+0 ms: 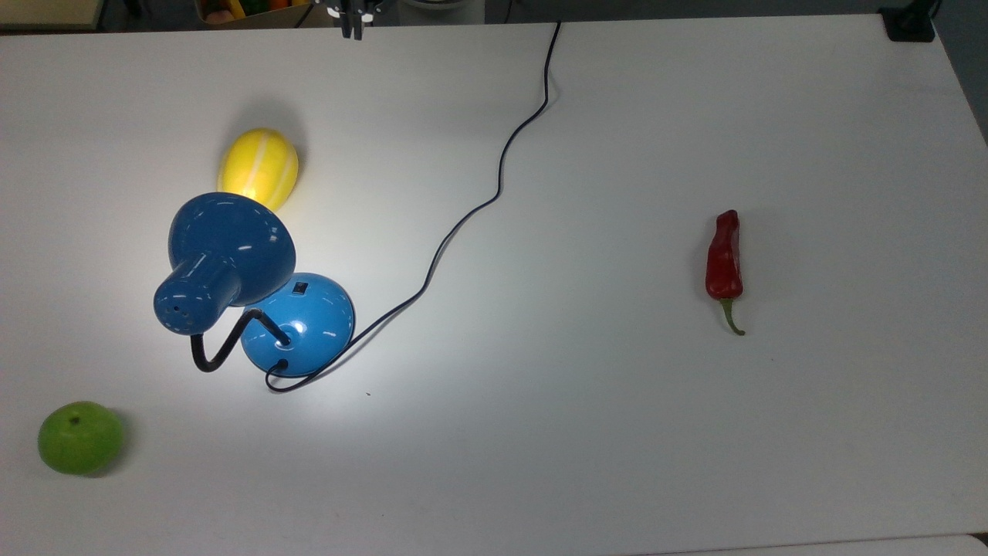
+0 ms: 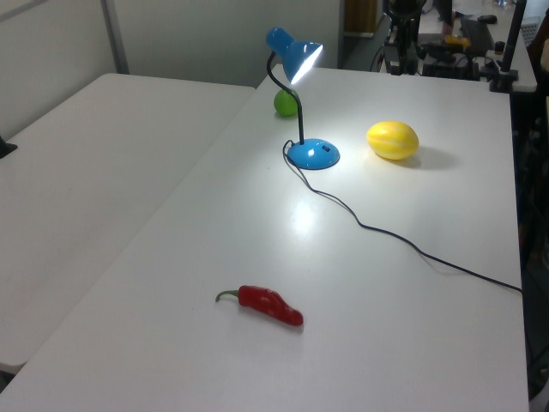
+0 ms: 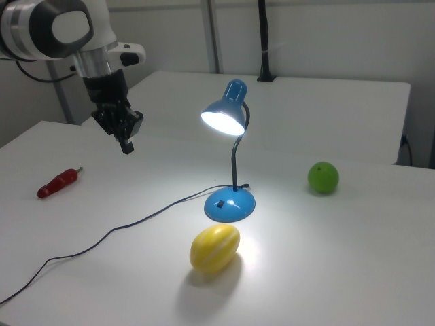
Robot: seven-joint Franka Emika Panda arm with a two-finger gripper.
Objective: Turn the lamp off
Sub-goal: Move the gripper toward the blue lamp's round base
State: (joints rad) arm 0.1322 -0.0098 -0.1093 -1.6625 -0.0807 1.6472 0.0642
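Blue lamp (image 3: 231, 156), lit, on white table (image 1: 587, 417): glossy bell-shaped shade casting a bright pool, black bent neck, domed base with small dark switch (image 1: 299, 289), thin black cord (image 1: 463, 220) trailing across to the table edge. Flanked by yellow melon (image 3: 214, 248) just beside the base, green apple (image 3: 323, 177) apart, red chilli (image 1: 724, 259) well apart. Gripper (image 3: 127, 145) raised above the table, far from the lamp at the right view's left, fingers pressed together on nothing.

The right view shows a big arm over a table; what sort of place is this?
Probably a robotics lab: a robot arm hangs over a plain white table set with a lit lamp and loose fruit.
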